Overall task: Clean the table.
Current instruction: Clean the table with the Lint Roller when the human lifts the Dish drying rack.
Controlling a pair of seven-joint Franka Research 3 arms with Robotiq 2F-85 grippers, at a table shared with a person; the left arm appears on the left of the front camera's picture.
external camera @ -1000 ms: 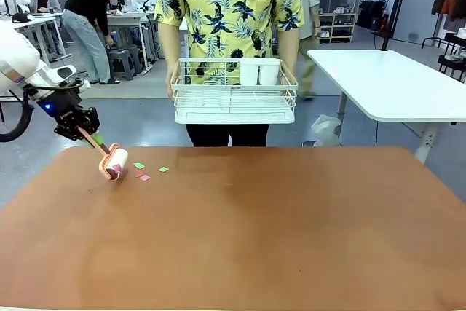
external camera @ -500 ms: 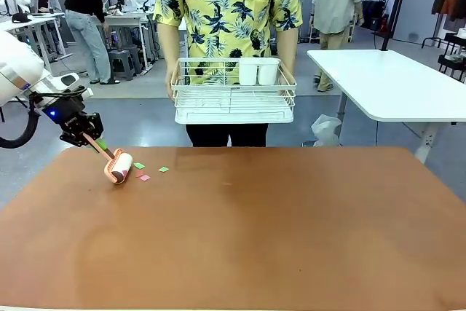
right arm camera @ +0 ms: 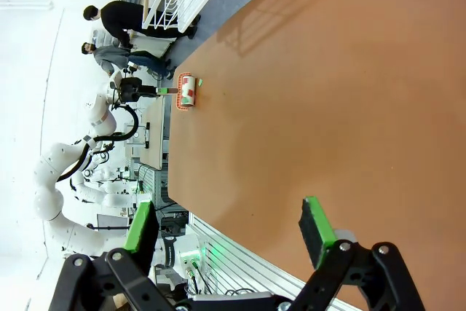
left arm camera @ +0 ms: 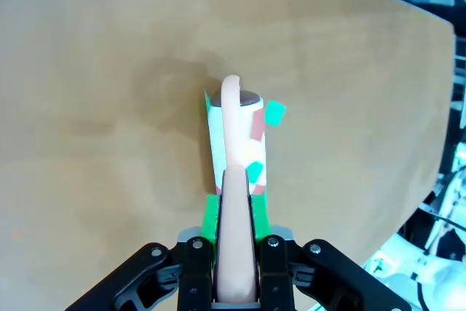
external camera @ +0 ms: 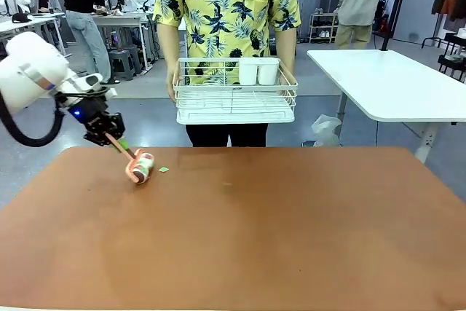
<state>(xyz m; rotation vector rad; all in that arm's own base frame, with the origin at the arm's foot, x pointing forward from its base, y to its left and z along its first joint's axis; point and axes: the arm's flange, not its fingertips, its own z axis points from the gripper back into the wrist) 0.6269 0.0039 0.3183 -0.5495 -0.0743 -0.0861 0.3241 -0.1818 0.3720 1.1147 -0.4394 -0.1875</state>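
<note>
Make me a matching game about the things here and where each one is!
Things:
1. lint roller
2. white wire rack
3. right gripper
4. green paper scrap

Places or states:
A. open, holding nothing
B. carried by the person
C. lying loose on the table
D. clamped in the left gripper

Pairs: 1-D, 2-B, 3-A, 4-C.

I'm scanning every feed and finding nothing readable — the table (external camera: 291,238), the roller (external camera: 140,167) and the wire rack (external camera: 234,107) are showing me no legible print.
</note>
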